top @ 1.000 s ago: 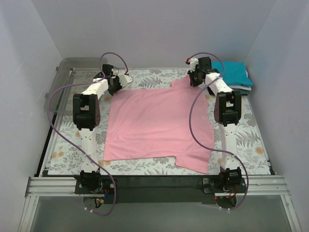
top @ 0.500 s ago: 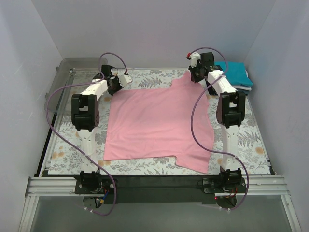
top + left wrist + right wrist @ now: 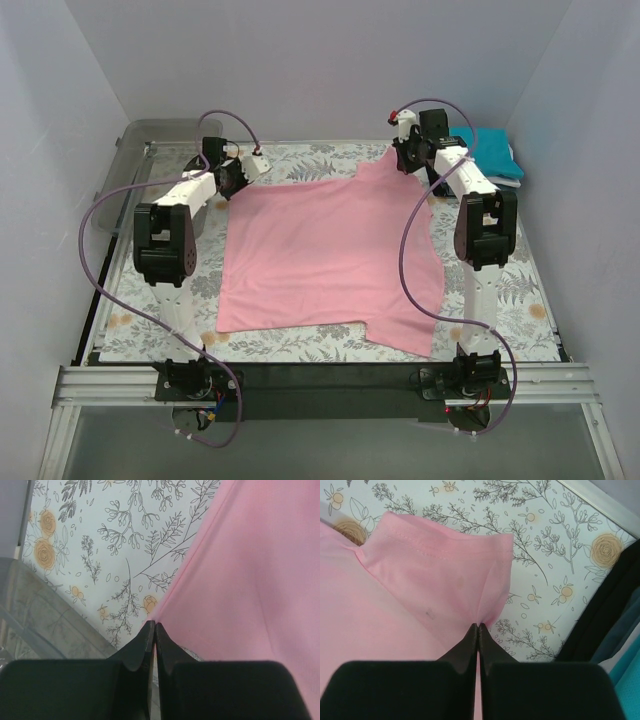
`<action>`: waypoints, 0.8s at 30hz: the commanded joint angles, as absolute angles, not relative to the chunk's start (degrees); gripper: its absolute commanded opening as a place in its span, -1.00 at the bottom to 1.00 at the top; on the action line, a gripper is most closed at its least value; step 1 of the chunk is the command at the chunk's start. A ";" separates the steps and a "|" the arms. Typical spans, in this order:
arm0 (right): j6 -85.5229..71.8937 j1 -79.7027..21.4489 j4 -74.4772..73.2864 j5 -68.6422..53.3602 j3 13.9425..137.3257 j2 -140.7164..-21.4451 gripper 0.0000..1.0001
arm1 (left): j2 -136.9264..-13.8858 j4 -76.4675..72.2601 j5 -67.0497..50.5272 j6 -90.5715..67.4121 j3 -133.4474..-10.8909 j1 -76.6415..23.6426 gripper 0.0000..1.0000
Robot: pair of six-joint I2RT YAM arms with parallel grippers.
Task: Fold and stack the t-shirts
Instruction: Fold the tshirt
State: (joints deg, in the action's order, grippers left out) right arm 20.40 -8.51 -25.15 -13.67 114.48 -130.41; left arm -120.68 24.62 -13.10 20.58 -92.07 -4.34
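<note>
The pink t-shirt (image 3: 330,255) lies spread flat on the floral table cloth (image 3: 520,280), with one sleeve at the near right. My left gripper (image 3: 234,178) is shut on its far left corner; in the left wrist view the closed tips (image 3: 152,625) pinch the pink edge (image 3: 240,570). My right gripper (image 3: 402,163) is shut on the far right sleeve, with a pink fold (image 3: 445,575) rising from the tips (image 3: 479,625). Folded t-shirts (image 3: 492,152), teal on top, are stacked at the back right. The stack's dark (image 3: 605,615) and teal (image 3: 631,680) edges show in the right wrist view.
A clear plastic bin (image 3: 150,150) stands at the back left corner; it also shows in the left wrist view (image 3: 35,610). White walls enclose the table on three sides. A metal rail (image 3: 320,385) runs along the near edge.
Both grippers stay shut on the shirt's far corners. The right gripper has moved slightly farther back with the sleeve, and the left arm's elbow has swung left.
</note>
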 commanded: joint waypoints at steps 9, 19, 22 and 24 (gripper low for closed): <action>21.88 -7.56 -23.99 -16.08 110.57 -122.44 -0.97 | -109.69 21.97 -13.89 22.06 -85.00 -4.04 -1.00; 23.03 -6.94 -24.08 -17.93 100.21 -114.53 -0.97 | -102.31 21.97 -14.59 22.94 -78.50 -3.96 -1.00; 23.47 -7.03 -24.17 -18.28 97.39 -112.60 -0.97 | -99.85 23.37 -14.68 23.20 -76.04 -3.96 -1.00; 23.64 -6.94 -24.52 -18.72 96.16 -111.62 -0.97 | -98.27 23.99 -14.85 23.55 -74.10 -3.96 -1.00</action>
State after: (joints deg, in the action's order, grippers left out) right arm 22.74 -7.42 -25.12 -17.17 98.00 -115.77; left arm -104.29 22.74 -13.67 22.35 -76.86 -4.29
